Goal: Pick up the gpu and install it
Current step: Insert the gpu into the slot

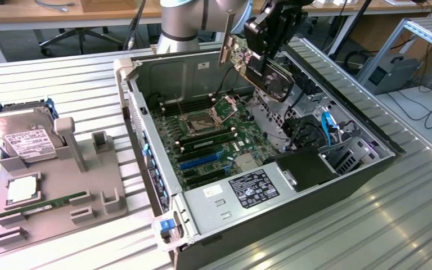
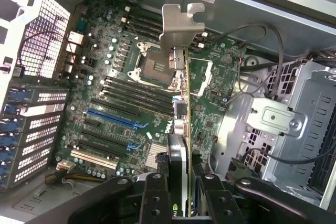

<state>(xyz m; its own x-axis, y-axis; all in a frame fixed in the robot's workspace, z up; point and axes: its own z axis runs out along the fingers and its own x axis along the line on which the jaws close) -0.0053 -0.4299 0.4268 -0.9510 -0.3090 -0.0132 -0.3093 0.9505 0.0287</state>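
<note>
Green board, black fan, silver end plate: your graphics card point(image 1: 265, 73) hangs in the air over the far part of the open computer case point(image 1: 137, 112). It is tilted and well clear of the motherboard point(image 1: 216, 140) below.

Your pincer point(image 1: 267, 48) has it. The two fingers point(image 2: 157, 198) are closed on the card, one against each face. From the wrist you look along its thin edge, with the metal bracket point(image 2: 181, 27) at the end away from the fingers.

So the pick-up half reads as done: the card is lifted, gripped and carried over the case.

The install half is not done. No edge of the card touches the board or any socket. The blue slots point(image 1: 201, 161) lie bare on the near side of the board, and you can see them uncovered beside the card from the wrist too. The card hangs nearer the processor socket point(image 1: 201, 121) than those slots.

Off to the exterior view's left, the grey tray point(image 1: 103, 180) holds the hard drive point(image 1: 25, 138) at its far end and the memory stick point(image 1: 43, 205) at its near end. Both are apart from the pincer.
</note>
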